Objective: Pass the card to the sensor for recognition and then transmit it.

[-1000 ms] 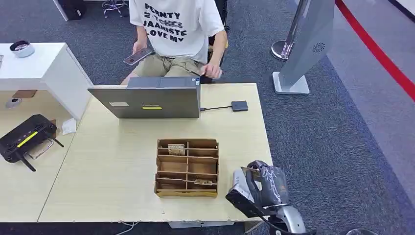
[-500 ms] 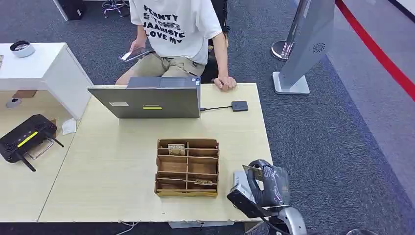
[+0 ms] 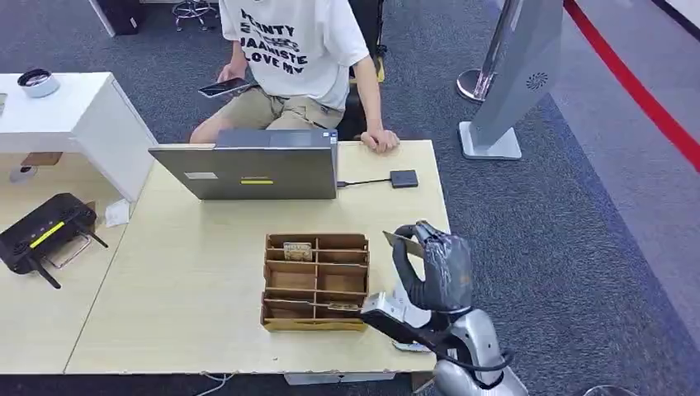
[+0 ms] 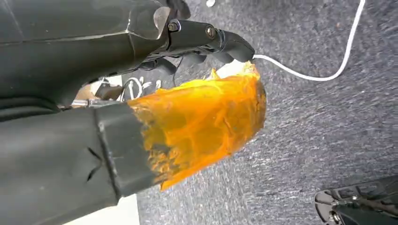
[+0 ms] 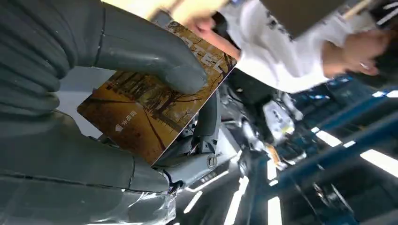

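Pinching card (image 5: 155, 105) between thumb and fingers, right hand (image 3: 436, 268); card orange-brown, tree picture, white print.

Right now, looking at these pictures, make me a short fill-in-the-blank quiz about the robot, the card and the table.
1. The card is held by the robot's ____ hand.
2. The card's printed face is mostly ____ in colour.
3. The small dark sensor is joined by a cable to the ____.
4. The cardboard organizer lies between the table's near edge and the ____.

Missing words: right; orange; laptop; laptop
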`<state>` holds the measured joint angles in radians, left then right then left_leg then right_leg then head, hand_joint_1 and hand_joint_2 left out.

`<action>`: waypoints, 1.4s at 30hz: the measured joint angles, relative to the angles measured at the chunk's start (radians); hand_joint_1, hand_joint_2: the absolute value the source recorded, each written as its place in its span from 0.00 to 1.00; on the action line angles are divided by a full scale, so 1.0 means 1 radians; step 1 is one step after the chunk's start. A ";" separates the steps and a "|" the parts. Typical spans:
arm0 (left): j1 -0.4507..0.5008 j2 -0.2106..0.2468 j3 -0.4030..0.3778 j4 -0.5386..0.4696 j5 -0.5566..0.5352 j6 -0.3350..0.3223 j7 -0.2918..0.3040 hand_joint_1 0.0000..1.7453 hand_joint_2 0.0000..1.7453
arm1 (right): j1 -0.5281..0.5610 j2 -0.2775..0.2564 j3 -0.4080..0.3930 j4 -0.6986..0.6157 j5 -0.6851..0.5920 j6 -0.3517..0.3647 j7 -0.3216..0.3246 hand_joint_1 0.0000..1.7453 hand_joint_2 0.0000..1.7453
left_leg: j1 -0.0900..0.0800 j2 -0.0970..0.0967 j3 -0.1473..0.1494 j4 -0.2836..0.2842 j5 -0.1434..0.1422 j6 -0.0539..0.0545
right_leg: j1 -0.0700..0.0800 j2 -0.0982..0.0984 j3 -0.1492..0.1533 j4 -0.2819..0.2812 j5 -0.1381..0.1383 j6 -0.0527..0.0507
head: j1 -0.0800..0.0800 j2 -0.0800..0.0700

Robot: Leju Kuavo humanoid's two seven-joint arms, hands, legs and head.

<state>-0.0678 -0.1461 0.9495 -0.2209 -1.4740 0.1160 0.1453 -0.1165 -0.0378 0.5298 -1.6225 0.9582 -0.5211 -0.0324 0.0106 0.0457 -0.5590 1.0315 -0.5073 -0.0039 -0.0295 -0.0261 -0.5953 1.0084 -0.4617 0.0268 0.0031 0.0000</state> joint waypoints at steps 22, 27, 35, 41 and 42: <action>-0.060 0.003 -0.120 0.000 -0.081 -0.053 0.014 0.02 0.00 | -0.575 0.140 0.148 0.395 0.330 0.050 0.113 1.00 1.00 | 0.000 0.000 -0.002 0.000 0.003 -0.002 | 0.000 0.001 -0.002 0.001 0.002 -0.001 | 0.000 0.000; -0.075 0.003 -0.166 0.000 -0.081 -0.063 0.023 0.02 0.00 | -0.669 0.170 0.173 0.538 0.388 0.003 0.117 1.00 1.00 | 0.000 0.000 -0.002 0.000 0.003 -0.002 | 0.000 0.001 -0.002 0.001 0.002 -0.001 | 0.000 0.000; -0.082 0.002 -0.221 0.000 -0.080 -0.070 0.024 0.02 0.00 | -0.767 0.195 0.202 0.732 0.505 -0.045 0.146 1.00 1.00 | 0.000 0.000 -0.002 0.000 0.003 -0.002 | 0.000 0.001 -0.002 0.001 0.002 -0.001 | 0.000 0.000; -0.082 -0.002 -0.232 0.000 -0.080 -0.071 0.024 0.02 0.00 | -0.770 0.197 0.222 0.829 0.565 -0.087 0.175 1.00 1.00 | 0.000 0.000 -0.002 0.000 0.002 -0.002 | 0.000 0.001 -0.003 0.001 0.002 -0.001 | 0.000 0.000; -0.082 -0.002 -0.234 0.000 -0.080 -0.071 0.024 0.02 0.00 | -0.771 0.197 0.223 0.840 0.571 -0.089 0.179 0.48 1.00 | 0.000 0.000 -0.002 0.000 0.002 -0.002 | 0.000 0.001 -0.003 0.001 0.002 -0.001 | 0.000 0.000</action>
<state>-0.1501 -0.1480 0.7156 -0.2209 -1.5541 0.0450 0.1690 -0.8877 0.1591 0.7527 -0.7828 1.5297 -0.6100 0.1465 0.0106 0.0459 -0.5613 1.0318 -0.5049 -0.0056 -0.0293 -0.0254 -0.5978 1.0093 -0.4597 0.0254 0.0034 0.0000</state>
